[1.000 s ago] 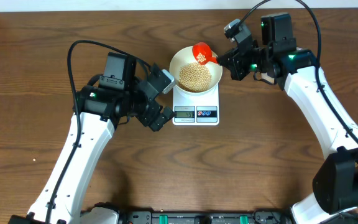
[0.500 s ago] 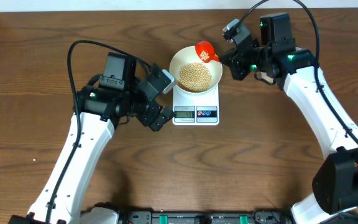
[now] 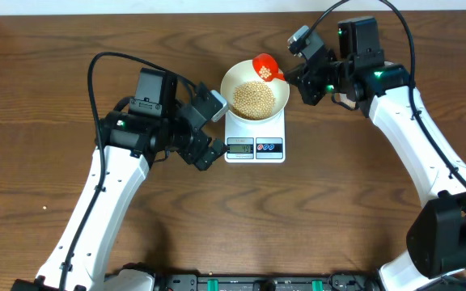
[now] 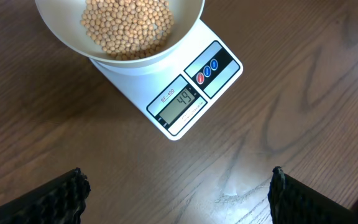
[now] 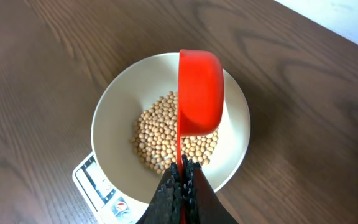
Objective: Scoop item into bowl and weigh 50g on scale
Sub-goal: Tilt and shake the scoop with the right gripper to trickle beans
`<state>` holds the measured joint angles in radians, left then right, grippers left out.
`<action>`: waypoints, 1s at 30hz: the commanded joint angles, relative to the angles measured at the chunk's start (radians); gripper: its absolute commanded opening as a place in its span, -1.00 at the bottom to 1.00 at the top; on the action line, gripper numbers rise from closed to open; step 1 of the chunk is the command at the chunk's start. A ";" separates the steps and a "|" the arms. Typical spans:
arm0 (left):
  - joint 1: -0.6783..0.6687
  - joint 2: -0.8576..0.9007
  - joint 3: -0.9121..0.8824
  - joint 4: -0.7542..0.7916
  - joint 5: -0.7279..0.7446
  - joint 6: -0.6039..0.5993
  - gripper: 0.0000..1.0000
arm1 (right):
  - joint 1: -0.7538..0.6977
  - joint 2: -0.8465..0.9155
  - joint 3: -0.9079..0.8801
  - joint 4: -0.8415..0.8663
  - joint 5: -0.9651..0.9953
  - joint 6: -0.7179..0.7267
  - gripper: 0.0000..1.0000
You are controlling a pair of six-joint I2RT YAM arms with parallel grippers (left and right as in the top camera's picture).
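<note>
The white bowl (image 3: 244, 76) sits on the white scale (image 3: 255, 146) and holds a heap of tan beans (image 3: 253, 98). The scale's display (image 4: 180, 106) reads 49. My right gripper (image 3: 291, 77) is shut on the handle of a red scoop (image 3: 266, 66), held over the bowl's far right rim with a few beans in it. In the right wrist view the scoop (image 5: 199, 93) hangs tilted over the beans (image 5: 166, 137) in the bowl (image 5: 114, 106), with the gripper (image 5: 183, 174) clamped on its handle. My left gripper (image 3: 209, 129) is open and empty, left of the scale.
The scale's red and blue buttons (image 4: 207, 68) face the front. A white wall edge runs along the table's far side (image 3: 217, 6). Both arms' cables arch over the arms on either side of the bowl.
The red scoop has shifted slightly back and right toward the bowl's far rim. The left arm has not moved.
</note>
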<state>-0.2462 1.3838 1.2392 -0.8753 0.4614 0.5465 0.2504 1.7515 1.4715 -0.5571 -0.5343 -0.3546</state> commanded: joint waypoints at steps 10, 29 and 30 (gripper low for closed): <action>-0.002 -0.009 0.019 -0.003 -0.002 -0.009 0.89 | 0.008 -0.024 0.006 0.001 -0.025 -0.036 -0.98; -0.002 -0.009 0.020 -0.003 -0.002 -0.009 0.89 | 0.006 -0.024 0.006 -0.004 -0.026 -0.085 -0.98; -0.002 -0.009 0.019 -0.003 -0.002 -0.009 0.89 | 0.007 -0.024 0.006 -0.004 -0.026 -0.089 -0.98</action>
<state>-0.2462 1.3838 1.2392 -0.8753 0.4614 0.5465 0.2527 1.7515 1.4715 -0.5598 -0.5426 -0.4004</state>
